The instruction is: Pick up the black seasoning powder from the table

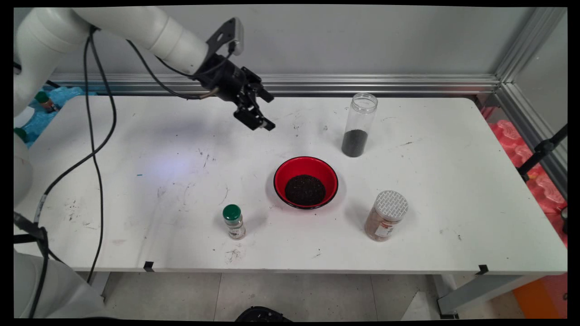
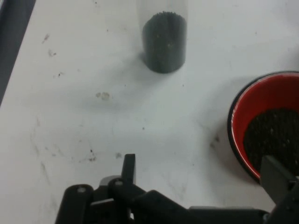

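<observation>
Nearest my fixed camera, at the table's (image 1: 136,190) front edge, stand a small green-capped jar (image 1: 234,221) and, to its right, a larger jar of brown powder with a white grid lid (image 1: 386,216). My pincer (image 1: 261,112) hangs above the table's far side, empty, touching nothing, and tilted down toward the middle of the table. In the hand view its two fingers (image 2: 129,169) stand wide apart, one at lower left and one at lower right, with bare tabletop between them; I read the pincer as fully spread. The closest thing to it is the red bowl (image 1: 306,182), which has a black rim and holds a mound of dark granules; in the hand view the bowl (image 2: 261,107) sits just beyond the right finger. Farther right in the main view, near the back edge, a tall clear uncapped cylinder jar (image 1: 359,125) stands upright with dark granules filling its lower part. The hand view shows that jar (image 2: 164,42) ahead of the pincer, well apart from it. Black cables (image 1: 97,140) hang from the arm at left.
</observation>
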Action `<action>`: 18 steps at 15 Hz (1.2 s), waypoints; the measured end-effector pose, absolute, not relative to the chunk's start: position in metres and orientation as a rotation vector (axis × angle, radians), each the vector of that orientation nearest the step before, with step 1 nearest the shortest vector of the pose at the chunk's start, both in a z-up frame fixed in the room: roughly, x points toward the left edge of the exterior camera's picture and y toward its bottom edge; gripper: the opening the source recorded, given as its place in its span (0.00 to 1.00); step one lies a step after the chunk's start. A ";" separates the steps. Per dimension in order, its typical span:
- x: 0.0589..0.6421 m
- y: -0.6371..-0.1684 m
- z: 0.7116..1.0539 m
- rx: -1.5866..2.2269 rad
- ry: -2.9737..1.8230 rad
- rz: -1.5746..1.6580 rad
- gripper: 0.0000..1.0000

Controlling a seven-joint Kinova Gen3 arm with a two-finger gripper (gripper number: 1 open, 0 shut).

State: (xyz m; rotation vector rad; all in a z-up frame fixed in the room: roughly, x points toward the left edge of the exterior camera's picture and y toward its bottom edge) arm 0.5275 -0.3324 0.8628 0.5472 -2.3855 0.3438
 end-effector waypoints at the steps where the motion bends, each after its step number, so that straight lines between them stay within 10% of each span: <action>1: 0.523 -0.337 0.860 0.548 -2.382 0.343 1.00; 18: 0.461 -0.406 0.810 0.548 -2.334 0.329 1.00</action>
